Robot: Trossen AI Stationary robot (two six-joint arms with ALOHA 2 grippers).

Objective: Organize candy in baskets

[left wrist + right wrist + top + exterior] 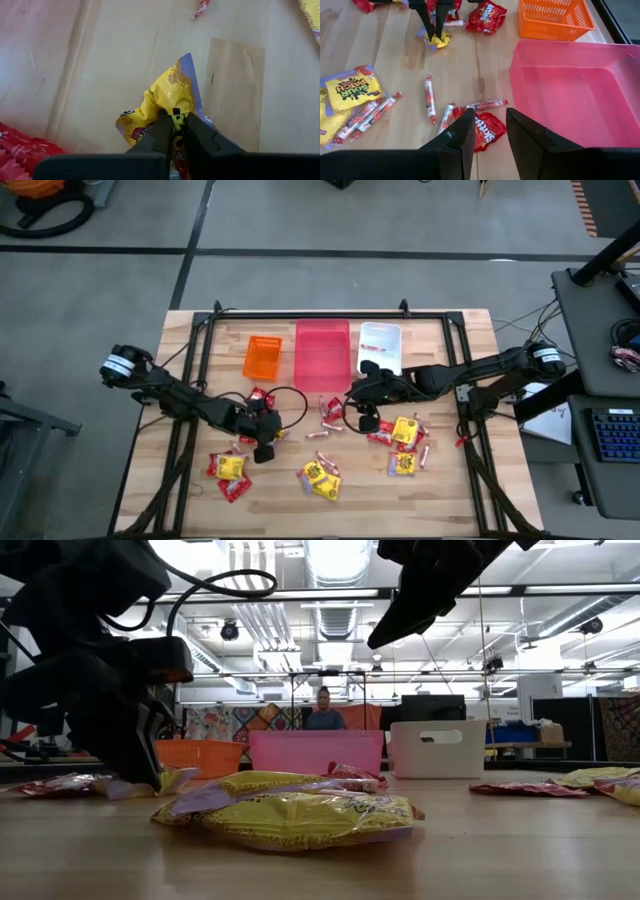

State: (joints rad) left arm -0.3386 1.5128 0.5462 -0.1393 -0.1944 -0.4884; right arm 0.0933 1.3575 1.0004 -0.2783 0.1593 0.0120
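On the pale wood-grain surface (450, 490) | left gripper (174, 122) fingers pinched a crinkled yellow packet (160, 102) | right gripper (489, 127) fingers stood partly apart, empty, above a glossy red packet (487, 127) beside the smooth pink basket (580, 95).

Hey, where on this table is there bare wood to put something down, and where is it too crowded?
Free: the wood left of the orange basket, and the near edge of the table. Crowded: the candy scattered mid-table below the right claw, and around the left claw, shut on a yellow packet.
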